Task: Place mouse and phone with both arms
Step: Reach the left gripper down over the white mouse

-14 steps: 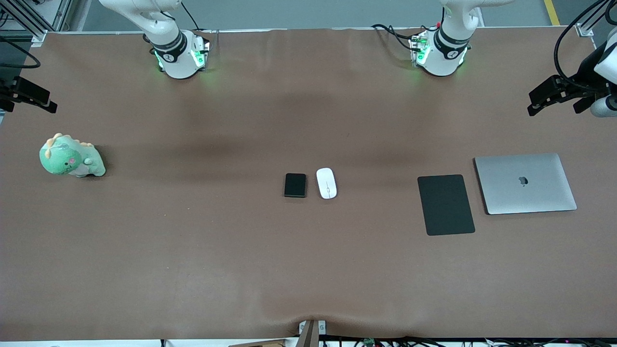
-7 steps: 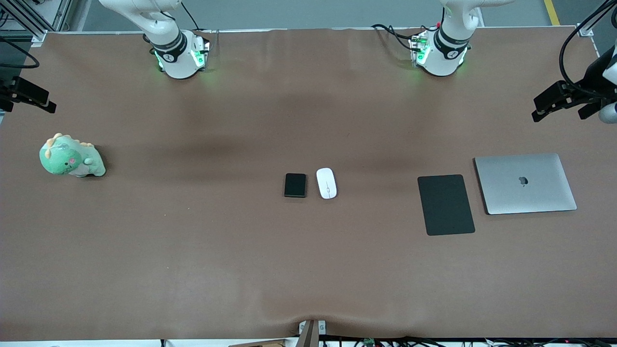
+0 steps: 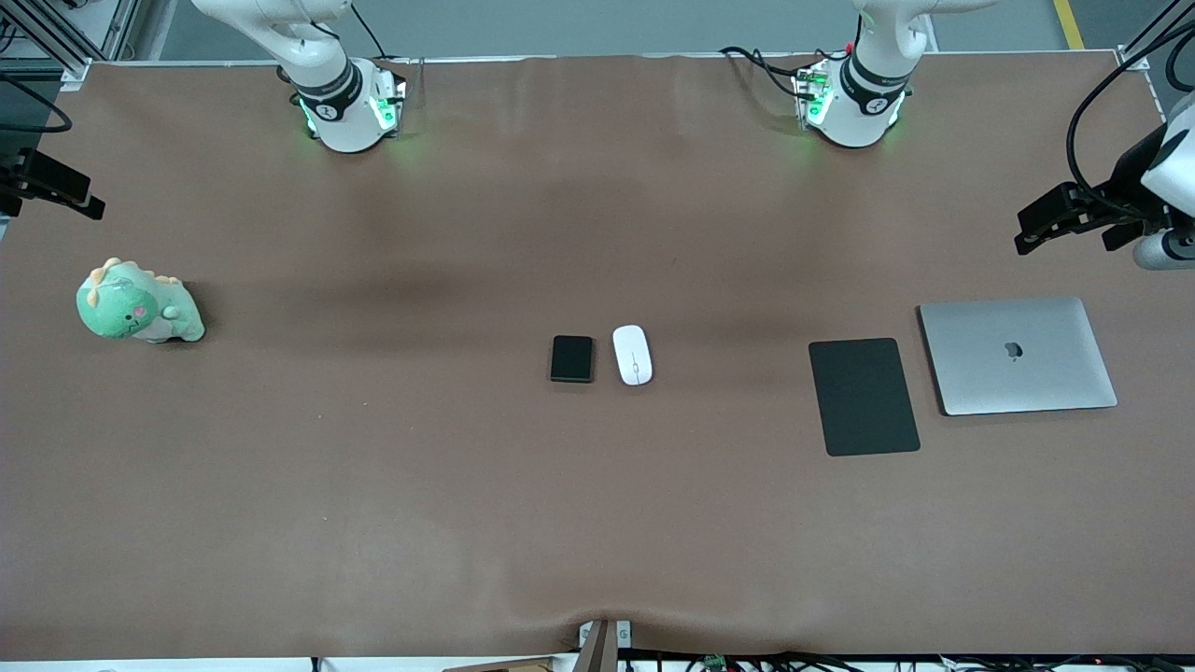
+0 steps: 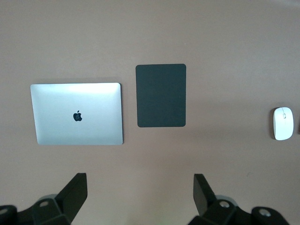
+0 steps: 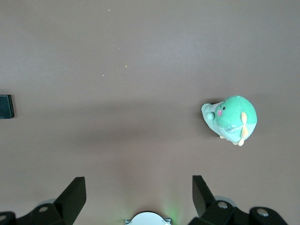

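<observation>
Since phone (image 3: 571,358) and mouse (image 3: 633,355) lie just beside each other mid-table, risk of 1 pincer nudging the neighbour while closing on its own target, or of both arms crowding the same spot. Smooth, glossy mouse likely to slip from a shallow grip. Left pincer (image 3: 1046,220) up over the table (image 3: 467,485) edge near the laptop (image 3: 1018,355), wide open, empty; mouse well apart from it, past the pad (image 3: 864,397). Right pincer (image 3: 65,191) over the edge above the toy (image 3: 138,303), wide open, empty; phone well apart.
</observation>
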